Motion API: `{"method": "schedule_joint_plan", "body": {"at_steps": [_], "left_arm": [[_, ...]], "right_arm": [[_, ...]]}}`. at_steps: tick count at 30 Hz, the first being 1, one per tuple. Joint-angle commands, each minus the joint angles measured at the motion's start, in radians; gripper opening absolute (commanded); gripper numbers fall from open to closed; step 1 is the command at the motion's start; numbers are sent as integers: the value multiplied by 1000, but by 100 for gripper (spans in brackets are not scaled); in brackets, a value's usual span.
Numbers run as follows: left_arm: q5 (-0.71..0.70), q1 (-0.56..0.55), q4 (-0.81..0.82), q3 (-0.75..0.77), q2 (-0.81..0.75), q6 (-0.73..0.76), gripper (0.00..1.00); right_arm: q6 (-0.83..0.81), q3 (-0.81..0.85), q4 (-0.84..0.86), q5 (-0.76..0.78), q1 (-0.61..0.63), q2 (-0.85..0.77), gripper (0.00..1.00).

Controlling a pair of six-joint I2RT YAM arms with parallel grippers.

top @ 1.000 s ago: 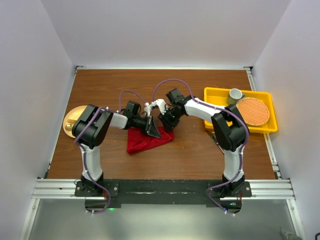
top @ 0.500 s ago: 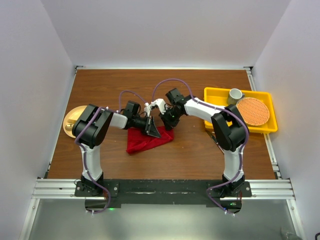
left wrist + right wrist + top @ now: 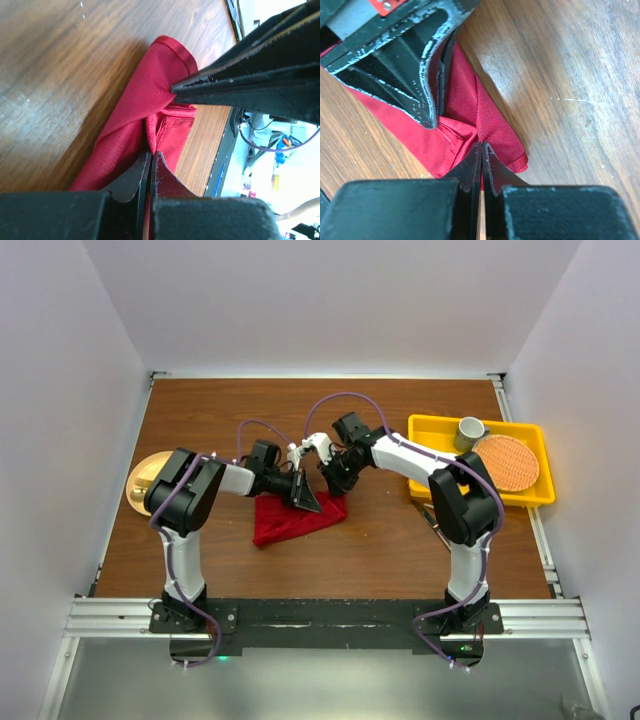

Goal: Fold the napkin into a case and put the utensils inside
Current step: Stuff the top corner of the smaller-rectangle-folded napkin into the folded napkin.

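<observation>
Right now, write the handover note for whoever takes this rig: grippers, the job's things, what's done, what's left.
The left gripper is shut on the napkin, pinching a fold.
The right gripper is shut on the same napkin, close beside the left one.
The napkin lies bunched on the wooden table between the arms; it is not a case yet.
The utensils lie on the table by the yellow tray.
Done: both pinches are set.
Left: fold the case, then put the utensils inside.
</observation>
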Motion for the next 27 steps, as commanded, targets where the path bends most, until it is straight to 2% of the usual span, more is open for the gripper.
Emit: {"method": "schedule_joint_plan", "body": {"at_steps": [1, 10, 17, 27], "left_arm": [[0, 11, 45, 35, -42, -47, 0], [3, 9, 31, 104, -28, -61, 0], [-38, 17, -91, 145, 45, 24, 0], [-74, 52, -132, 118, 97, 15, 0]], "right_arm": [[-20, 32, -22, -19, 4, -54, 0], [-30, 46, -24, -27, 4, -34, 0], [-30, 61, -30, -25, 4, -36, 0], [-23, 61, -27, -45, -1, -54, 0]]}}
